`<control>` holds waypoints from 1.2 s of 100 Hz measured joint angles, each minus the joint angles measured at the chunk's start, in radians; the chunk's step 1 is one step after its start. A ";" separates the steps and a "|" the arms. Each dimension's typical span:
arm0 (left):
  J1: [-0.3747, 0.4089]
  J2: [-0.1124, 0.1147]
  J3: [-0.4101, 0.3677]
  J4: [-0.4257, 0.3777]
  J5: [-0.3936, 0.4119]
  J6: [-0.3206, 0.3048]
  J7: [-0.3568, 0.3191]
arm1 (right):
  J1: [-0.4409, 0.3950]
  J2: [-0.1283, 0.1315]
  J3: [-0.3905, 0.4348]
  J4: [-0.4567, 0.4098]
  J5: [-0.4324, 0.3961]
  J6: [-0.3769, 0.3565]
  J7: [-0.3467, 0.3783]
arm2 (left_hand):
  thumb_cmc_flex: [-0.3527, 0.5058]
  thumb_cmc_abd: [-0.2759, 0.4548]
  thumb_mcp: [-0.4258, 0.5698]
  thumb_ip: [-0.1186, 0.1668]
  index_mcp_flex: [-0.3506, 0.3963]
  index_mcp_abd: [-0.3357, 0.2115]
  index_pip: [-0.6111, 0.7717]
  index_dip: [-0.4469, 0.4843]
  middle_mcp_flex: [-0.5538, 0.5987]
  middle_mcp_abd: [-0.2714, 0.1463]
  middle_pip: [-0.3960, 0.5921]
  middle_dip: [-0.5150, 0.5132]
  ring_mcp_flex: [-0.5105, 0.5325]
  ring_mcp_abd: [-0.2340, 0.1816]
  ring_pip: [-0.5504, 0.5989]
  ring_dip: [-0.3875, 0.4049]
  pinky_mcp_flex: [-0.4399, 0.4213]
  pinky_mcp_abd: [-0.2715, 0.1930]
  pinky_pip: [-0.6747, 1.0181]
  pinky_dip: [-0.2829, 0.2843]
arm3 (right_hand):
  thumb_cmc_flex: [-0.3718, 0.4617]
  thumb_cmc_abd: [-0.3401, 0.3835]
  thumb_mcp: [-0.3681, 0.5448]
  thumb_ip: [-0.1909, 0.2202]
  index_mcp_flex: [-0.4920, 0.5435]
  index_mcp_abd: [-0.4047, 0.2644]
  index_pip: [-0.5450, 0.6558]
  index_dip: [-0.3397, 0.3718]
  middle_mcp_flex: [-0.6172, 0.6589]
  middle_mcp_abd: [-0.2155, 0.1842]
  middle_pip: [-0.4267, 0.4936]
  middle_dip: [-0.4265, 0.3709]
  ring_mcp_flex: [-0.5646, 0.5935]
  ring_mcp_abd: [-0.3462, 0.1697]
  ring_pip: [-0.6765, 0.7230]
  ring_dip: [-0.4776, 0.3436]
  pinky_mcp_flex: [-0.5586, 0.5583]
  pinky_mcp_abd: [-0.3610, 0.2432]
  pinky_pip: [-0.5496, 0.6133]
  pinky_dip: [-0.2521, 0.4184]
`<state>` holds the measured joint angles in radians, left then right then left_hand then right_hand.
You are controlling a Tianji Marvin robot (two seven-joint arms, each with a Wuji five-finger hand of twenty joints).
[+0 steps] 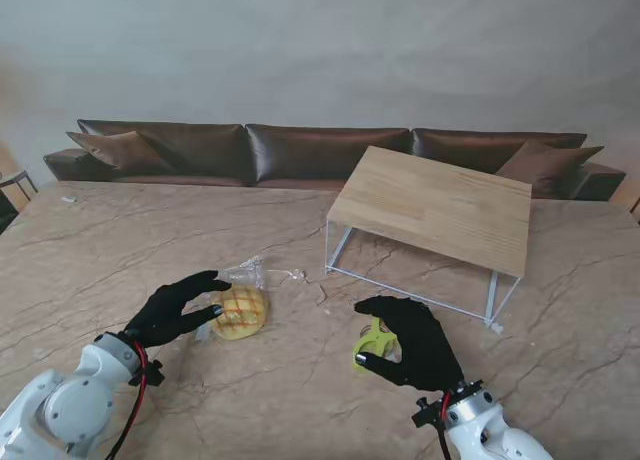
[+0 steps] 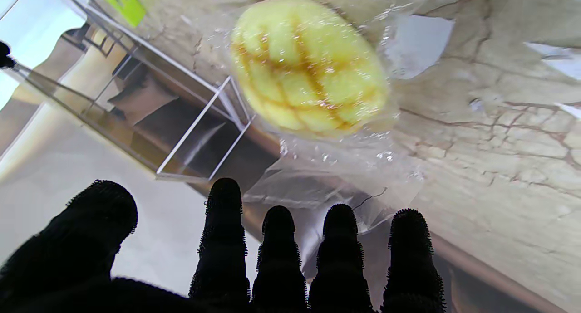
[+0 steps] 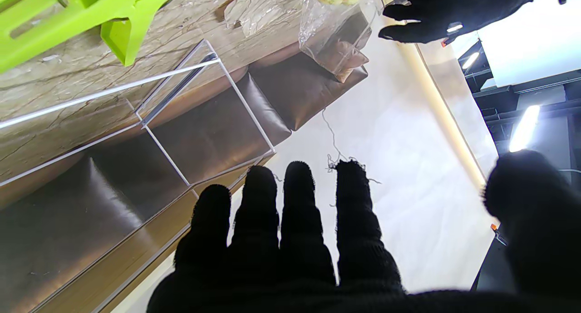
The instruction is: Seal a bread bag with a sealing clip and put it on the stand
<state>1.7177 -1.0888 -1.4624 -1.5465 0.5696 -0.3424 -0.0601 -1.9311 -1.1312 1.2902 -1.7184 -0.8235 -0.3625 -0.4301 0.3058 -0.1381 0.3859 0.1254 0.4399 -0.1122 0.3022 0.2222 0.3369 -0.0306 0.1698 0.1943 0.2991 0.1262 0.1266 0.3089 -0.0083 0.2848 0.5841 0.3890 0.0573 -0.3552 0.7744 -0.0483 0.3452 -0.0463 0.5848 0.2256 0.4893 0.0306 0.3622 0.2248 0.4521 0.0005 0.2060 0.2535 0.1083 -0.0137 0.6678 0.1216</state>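
A yellow melon bread (image 1: 240, 312) lies in a clear plastic bag (image 1: 252, 273) on the marble table, the bag's loose mouth pointing away from me. My left hand (image 1: 180, 308) hovers just left of it, open, with fingers spread; in its wrist view the bread (image 2: 308, 68) and bag (image 2: 345, 177) lie beyond the fingertips (image 2: 277, 222). A lime-green sealing clip (image 1: 372, 342) lies on the table under my right hand (image 1: 412, 342), which is open and arched over it. The right wrist view shows the clip (image 3: 91, 13) apart from the fingers (image 3: 295, 190). The stand (image 1: 435, 205), a wooden top on a white wire frame, sits farther right.
A brown leather sofa (image 1: 320, 150) runs along the table's far edge. The marble table (image 1: 130, 240) stretches wide to the left. The stand's left white wire legs (image 1: 340, 250) reach the table between bread and clip, farther from me.
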 measured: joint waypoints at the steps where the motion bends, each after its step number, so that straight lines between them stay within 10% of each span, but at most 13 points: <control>1: -0.005 0.002 0.003 0.005 -0.001 0.001 -0.004 | 0.000 0.000 0.000 0.000 0.000 0.000 0.000 | 0.000 0.000 0.000 0.000 0.000 0.000 0.000 0.000 0.000 0.000 0.000 0.000 0.000 0.004 0.000 0.000 0.001 0.000 0.000 0.000 | 0.000 0.000 0.000 0.000 0.000 0.000 0.000 0.000 0.000 0.000 0.000 0.000 0.000 0.000 0.000 0.000 0.000 0.000 0.000 0.000; 42: -0.139 0.018 0.177 0.176 -0.112 -0.030 -0.042 | 0.012 0.001 -0.016 0.030 0.008 -0.006 -0.001 | -0.002 0.026 -0.057 0.000 0.029 0.048 0.000 0.000 0.022 0.000 0.003 -0.007 0.022 0.024 0.009 0.008 0.066 -0.066 0.058 0.020 | 0.000 0.000 0.022 0.000 0.000 0.000 0.000 0.000 0.000 0.000 0.000 0.000 0.001 0.000 0.000 0.000 0.001 0.009 0.000 0.005; 120: -0.030 0.016 0.259 0.126 -0.187 -0.206 -0.002 | 0.019 0.001 -0.043 0.037 -0.007 0.003 -0.036 | -0.002 0.026 -0.057 0.000 0.102 0.114 0.008 0.012 0.086 0.035 0.024 0.001 0.087 -0.007 0.031 0.033 0.102 -0.141 0.159 0.022 | 0.000 0.000 0.061 0.000 0.000 -0.001 0.000 0.000 0.000 0.000 0.000 0.000 0.001 0.000 0.000 0.009 0.010 0.002 0.001 0.017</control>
<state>1.6878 -1.0730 -1.2038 -1.4204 0.3821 -0.5480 -0.0624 -1.9124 -1.1304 1.2473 -1.6814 -0.8304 -0.3598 -0.4662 0.3038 -0.1119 0.3292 0.1254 0.5418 0.0016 0.3105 0.2341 0.4233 0.0043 0.1941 0.1952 0.3865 0.1196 0.1572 0.3415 0.0941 0.1441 0.7430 0.4114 0.0574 -0.3552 0.8357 -0.0483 0.3452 -0.0468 0.5848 0.2254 0.4896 0.0306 0.3622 0.2248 0.4532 0.0005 0.2057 0.2623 0.1185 -0.0121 0.6687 0.1385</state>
